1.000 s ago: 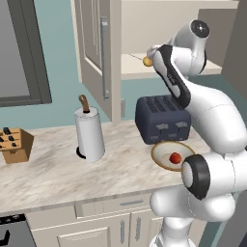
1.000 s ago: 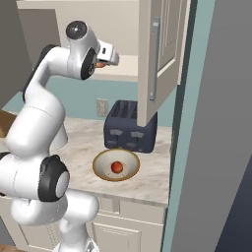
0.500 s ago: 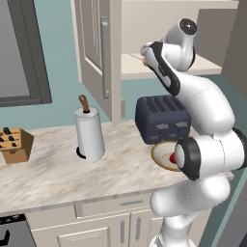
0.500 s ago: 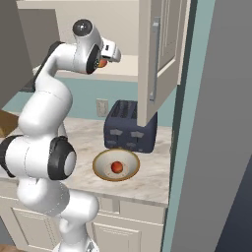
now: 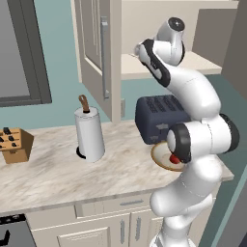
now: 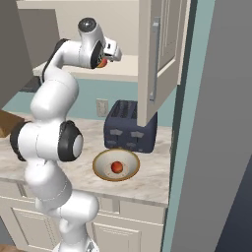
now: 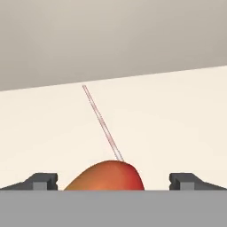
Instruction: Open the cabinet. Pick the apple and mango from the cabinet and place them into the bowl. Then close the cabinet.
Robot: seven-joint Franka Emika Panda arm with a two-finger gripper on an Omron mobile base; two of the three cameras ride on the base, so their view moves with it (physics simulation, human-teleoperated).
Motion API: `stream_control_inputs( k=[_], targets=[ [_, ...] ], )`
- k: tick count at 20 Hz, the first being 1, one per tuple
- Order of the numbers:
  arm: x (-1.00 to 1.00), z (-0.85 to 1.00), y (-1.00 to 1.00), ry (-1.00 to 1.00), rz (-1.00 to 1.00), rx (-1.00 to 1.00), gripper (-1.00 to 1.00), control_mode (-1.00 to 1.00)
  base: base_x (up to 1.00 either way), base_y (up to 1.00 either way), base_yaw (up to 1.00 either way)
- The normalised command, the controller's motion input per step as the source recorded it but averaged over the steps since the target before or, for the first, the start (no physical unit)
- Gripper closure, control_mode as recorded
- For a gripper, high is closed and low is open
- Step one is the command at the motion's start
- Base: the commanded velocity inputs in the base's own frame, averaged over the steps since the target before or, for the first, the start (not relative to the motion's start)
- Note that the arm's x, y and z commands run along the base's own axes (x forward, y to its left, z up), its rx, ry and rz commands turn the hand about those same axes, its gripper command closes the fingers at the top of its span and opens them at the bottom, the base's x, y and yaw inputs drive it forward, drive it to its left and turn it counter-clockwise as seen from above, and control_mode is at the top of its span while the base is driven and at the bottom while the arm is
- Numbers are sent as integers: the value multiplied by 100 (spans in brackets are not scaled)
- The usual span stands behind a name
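The cabinet [image 5: 92, 43] stands open, and its right door [image 6: 166, 44] hangs over the toaster. My gripper [image 7: 114, 182] reaches onto the cabinet's shelf and is open. The yellow-orange mango [image 7: 106, 177] lies on the cream shelf between the two fingertips [image 7: 42, 181], with a gap on each side. From the right base view the mango [image 6: 102, 62] peeks out under the hand. The red apple [image 6: 117, 167] rests in the tan-rimmed bowl [image 6: 104, 161] on the counter, in front of the toaster. My arm partly covers the bowl [image 5: 157, 159] in the left base view.
A dark blue toaster [image 6: 127, 129] stands behind the bowl. A paper towel roll [image 5: 89, 134] and a knife block [image 5: 14, 144] sit further left on the marble counter. The open left door [image 5: 99, 53] juts out beside my arm. A teal wall [image 6: 197, 147] closes the right side.
My arm has swung and pushed the hand further onto the shelf, up to the mango. The gripper has stayed open; apple and bowl have not moved.
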Motion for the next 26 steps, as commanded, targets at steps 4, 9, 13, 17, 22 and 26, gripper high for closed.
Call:
stream_control_inputs(
  k=[4,9,13,17,22,26],
  targets=[
    [38,-32,12,7,0,0,-100,-100,0,0,0],
    [18,-20,10,2,0,1,100,-100,0,0,0],
    [0,0,0,1,0,0,100,-100,0,0,0],
    [-34,17,0,0,0,0,100,-100,0,0,0],
    [-90,17,0,3,0,1,100,-100,0,0,0],
    [-100,2,0,8,0,0,100,-100,0,0,0]
  ],
)
